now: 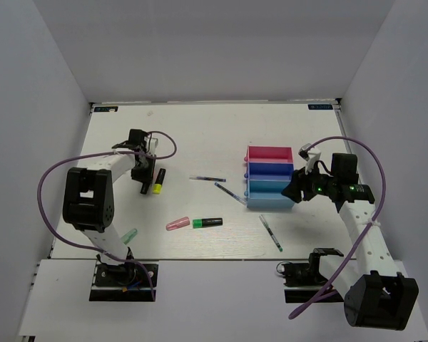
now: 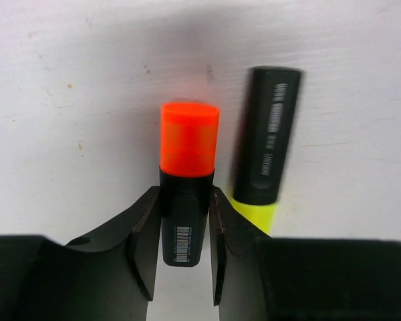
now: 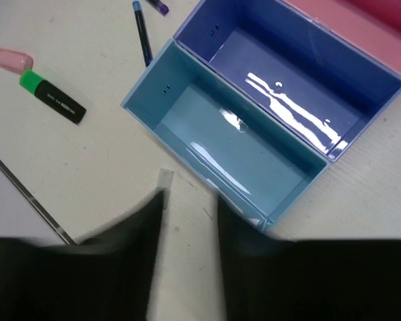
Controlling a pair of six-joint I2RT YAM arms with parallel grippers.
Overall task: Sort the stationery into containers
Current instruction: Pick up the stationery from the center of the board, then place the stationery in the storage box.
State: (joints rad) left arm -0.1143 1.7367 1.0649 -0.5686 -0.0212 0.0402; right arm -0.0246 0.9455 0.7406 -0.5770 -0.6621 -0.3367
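Closest in, the left gripper (image 2: 185,192) fills the bottom of its wrist view, its black jaws pressed against both sides of the orange highlighter (image 2: 189,144). This is held at the left of the table (image 1: 200,128), and its dark barrel carries a small white barcode label (image 2: 182,239) (too fine to read). Just beside it on the right lies the yellow highlighter (image 2: 266,144); the pale lettering on its black barrel is blurred beyond reading. Nearer the arm bases, a pale green highlighter (image 1: 130,234) lies alone.

Toward the middle, the pink highlighter (image 1: 177,223) and the green highlighter (image 1: 207,223) lie end to end, and the white print on the green one's black barrel is also illegible. Beyond them lie a thin pen (image 1: 207,178) and a second pen (image 1: 230,193), whose end reaches the trays. A third pen (image 1: 271,233) lies in front of them.

Right of centre, three trays are joined in a row: the pink tray (image 1: 269,154) farthest, the purple-blue tray (image 1: 269,170) between, and the light blue tray (image 1: 271,196) nearest. The right gripper (image 1: 294,191) hangs at the light blue tray's right end, jaws apart and holding nothing.

The tabletop is white and faintly speckled, with small blue tags (image 1: 319,107) at its far corners. Plain white walls (image 1: 214,43) stand on three sides.
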